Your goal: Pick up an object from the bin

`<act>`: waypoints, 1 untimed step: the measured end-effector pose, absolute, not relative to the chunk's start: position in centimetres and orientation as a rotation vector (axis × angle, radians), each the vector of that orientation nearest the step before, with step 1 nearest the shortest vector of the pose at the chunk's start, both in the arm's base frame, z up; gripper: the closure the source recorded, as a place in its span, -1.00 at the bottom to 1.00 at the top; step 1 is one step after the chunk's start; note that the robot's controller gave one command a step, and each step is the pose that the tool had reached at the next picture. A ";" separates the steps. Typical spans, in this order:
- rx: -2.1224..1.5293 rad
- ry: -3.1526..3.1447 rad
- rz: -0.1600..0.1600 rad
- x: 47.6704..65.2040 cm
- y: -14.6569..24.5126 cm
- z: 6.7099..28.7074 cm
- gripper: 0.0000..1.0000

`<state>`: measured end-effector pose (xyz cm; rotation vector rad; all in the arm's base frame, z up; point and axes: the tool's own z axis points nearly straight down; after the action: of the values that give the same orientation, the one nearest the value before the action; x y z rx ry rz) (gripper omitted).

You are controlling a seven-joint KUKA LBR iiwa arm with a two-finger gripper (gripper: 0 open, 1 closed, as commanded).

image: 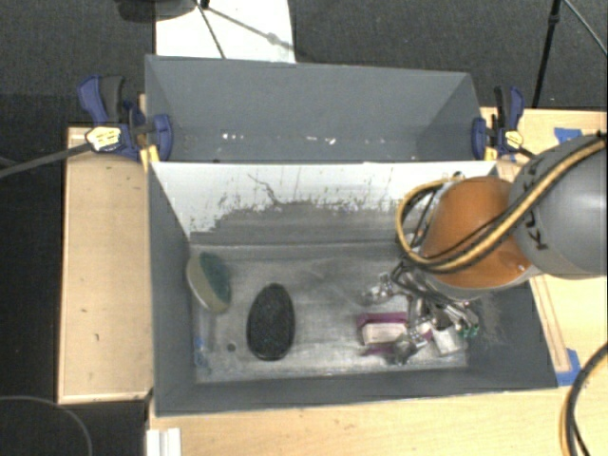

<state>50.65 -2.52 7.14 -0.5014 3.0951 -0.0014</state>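
The hand (416, 329) sits low in the right part of the grey metal bin (323, 274), under the arm's big round orange cover (470, 231). The cover hides the top of the hand. The hand's dark metal parts all bunch together, so I cannot tell if it is open or closed. I also cannot tell if it touches anything.

Just left of the hand, and partly under it, lies a small purple and white box (382, 331). It lies flat on the bin floor, near the front wall. Its right end is hidden by the hand. The box has a purple edge and a pale top. Any words on it are too small to read.

On the other side of the hand is a small white piece with green and red bits (454, 335). I cannot make out what it is.

Well apart, on the left of the floor, lies a black oval thing with a rough top (271, 321). A round grey and green thing (209, 281) leans at the left wall. A tiny blue bit (199, 352) sits in the front left corner.
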 end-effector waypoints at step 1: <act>-0.299 3.122 -0.003 50.7 -0.8 7.2 -1.00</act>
<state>50.71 -0.75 7.23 -0.2987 3.1219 -0.0030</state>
